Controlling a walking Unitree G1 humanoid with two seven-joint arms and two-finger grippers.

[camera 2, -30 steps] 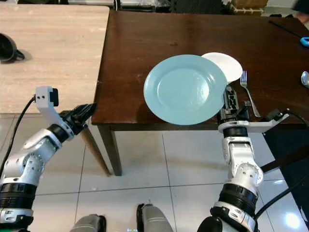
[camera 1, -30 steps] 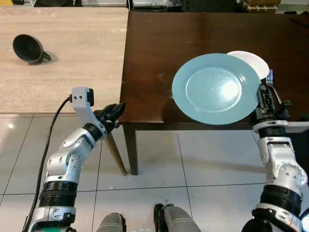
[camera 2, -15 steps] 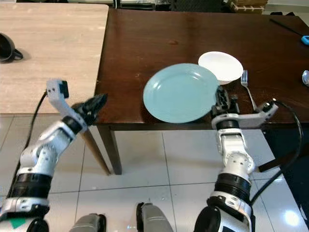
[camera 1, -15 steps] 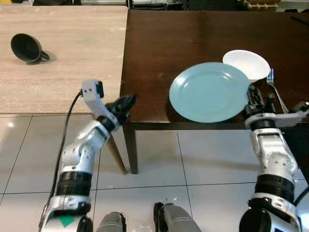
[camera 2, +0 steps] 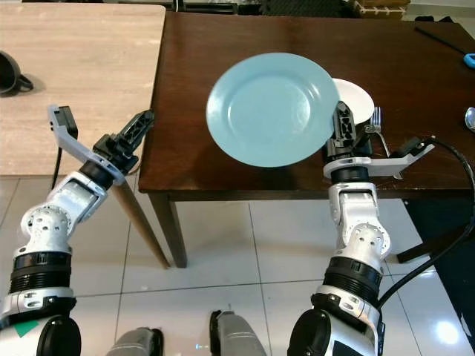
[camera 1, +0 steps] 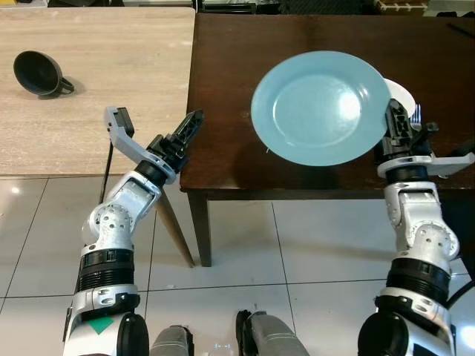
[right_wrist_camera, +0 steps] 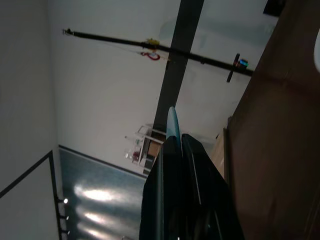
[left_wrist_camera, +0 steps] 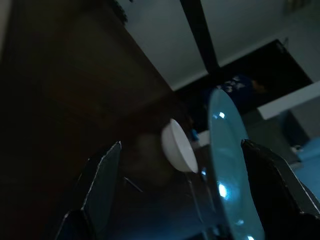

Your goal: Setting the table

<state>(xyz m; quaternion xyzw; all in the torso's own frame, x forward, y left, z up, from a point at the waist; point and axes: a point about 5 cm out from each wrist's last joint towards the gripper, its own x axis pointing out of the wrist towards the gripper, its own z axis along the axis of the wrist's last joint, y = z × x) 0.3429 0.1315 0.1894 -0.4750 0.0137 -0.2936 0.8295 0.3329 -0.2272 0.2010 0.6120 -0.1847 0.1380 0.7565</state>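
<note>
A dark wooden table [camera 1: 245,67] stands on pale floor tiles, with a lighter wooden table [camera 1: 96,81] butted against its left side.

I hold the light blue plate [camera 1: 320,107] by its right rim with my right gripper [camera 1: 395,122], fingers clamped on the edge, the plate lifted and tilted above the dark table's front half. Behind the plate's right edge a small white bowl [camera 2: 355,100] lies on the dark table, a fork [camera 2: 375,117] just beside it. My left gripper [camera 1: 185,133] hovers at the dark table's front-left corner, its fingers [left_wrist_camera: 102,175] spread apart and holding nothing. On the lighter table, well away from the dark one, a black cup [camera 1: 38,73] lies on its side.
</note>
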